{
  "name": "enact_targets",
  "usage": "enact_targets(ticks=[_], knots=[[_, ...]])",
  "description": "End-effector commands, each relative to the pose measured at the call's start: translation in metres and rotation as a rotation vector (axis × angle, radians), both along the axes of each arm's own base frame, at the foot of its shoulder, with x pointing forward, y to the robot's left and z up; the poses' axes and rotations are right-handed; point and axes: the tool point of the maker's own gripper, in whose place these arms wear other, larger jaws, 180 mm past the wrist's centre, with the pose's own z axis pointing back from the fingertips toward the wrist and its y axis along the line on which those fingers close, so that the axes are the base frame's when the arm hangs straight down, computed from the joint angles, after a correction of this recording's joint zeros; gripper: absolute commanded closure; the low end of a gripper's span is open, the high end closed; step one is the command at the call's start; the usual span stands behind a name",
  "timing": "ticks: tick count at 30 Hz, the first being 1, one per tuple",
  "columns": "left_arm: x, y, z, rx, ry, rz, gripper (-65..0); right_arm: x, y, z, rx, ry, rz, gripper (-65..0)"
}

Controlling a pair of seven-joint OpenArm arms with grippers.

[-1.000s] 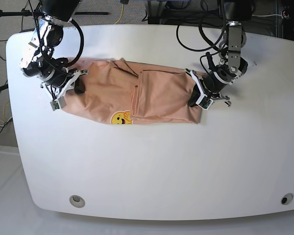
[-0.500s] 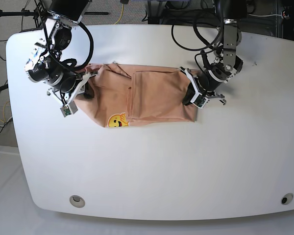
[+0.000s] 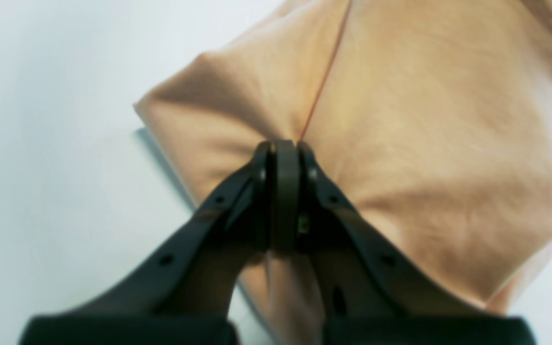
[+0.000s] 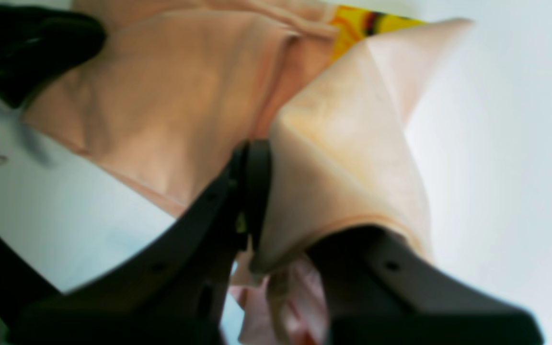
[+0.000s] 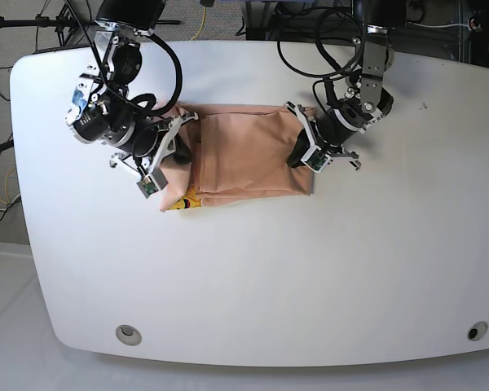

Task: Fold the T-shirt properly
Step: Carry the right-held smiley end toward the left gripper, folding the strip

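While both grippers pinch the T-shirt (image 5: 244, 155) on the far middle of the table (image 5: 310, 269), the right gripper (image 4: 257, 201) lifts the end it holds. That soft flap could slip out or bunch, and the left gripper (image 3: 283, 158) might tug it crooked

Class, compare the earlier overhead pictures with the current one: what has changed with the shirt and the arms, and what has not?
Both claws, left and right, moved toward each other, bunching the T-shirt narrower; the smiley print is now mostly tucked under. Unchanged: both claws stay shut on the fabric, on the white table.
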Motion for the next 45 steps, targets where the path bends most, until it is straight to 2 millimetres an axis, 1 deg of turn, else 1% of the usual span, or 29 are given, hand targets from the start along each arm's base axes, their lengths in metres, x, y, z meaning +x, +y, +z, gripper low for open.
enact_targets(ticks=[1,6,9,13,17,23,27,32,34,36,41,45], knots=[[-0.007,0.001,-0.008,0.041,0.036,-0.021,-1.3,0.013,0.012,0.021,0.025,-0.082,0.031,0.0],[-0.007,0.001,-0.008,0.04,0.036,-0.02,-1.3,0.012,0.026,0.022,0.031,-0.085,0.075,0.0],[-0.007,0.001,-0.008,0.04,0.036,-0.02,-1.3,0.016,0.039,0.029,0.05,-0.104,0.098,0.0],[-0.007,0.001,-0.008,0.04,0.036,-0.02,-1.3,0.019,0.051,0.033,0.059,-0.116,0.132,0.0],[-0.007,-0.006,-0.007,0.023,0.036,-0.018,-1.3,0.024,0.067,0.042,0.074,-0.14,0.168,0.0],[-0.007,-0.009,-0.006,0.015,0.036,-0.017,-1.3,0.023,0.084,0.045,0.096,-0.144,0.202,0.0],[-0.007,-0.01,-0.006,0.015,0.036,-0.019,-1.3,0.02,0.095,0.036,0.116,-0.109,0.22,0.0],[-0.007,-0.009,-0.006,0.014,0.036,-0.015,-1.3,0.014,0.106,0.015,0.136,-0.036,0.248,0.0],[-0.006,-0.009,-0.006,0.014,0.035,-0.015,-1.3,0.015,0.108,0.011,0.14,-0.026,0.254,0.0],[-0.006,-0.009,-0.005,0.014,0.033,-0.015,-1.3,0.014,0.111,0.009,0.151,-0.022,0.259,0.0],[-0.004,-0.009,-0.003,0.013,0.027,-0.015,-1.3,0.014,0.113,0.004,0.156,-0.007,0.263,0.0],[0.001,-0.01,0.006,0.008,0.001,-0.014,-1.3,0.017,0.113,0.006,0.156,-0.015,0.263,0.0]])
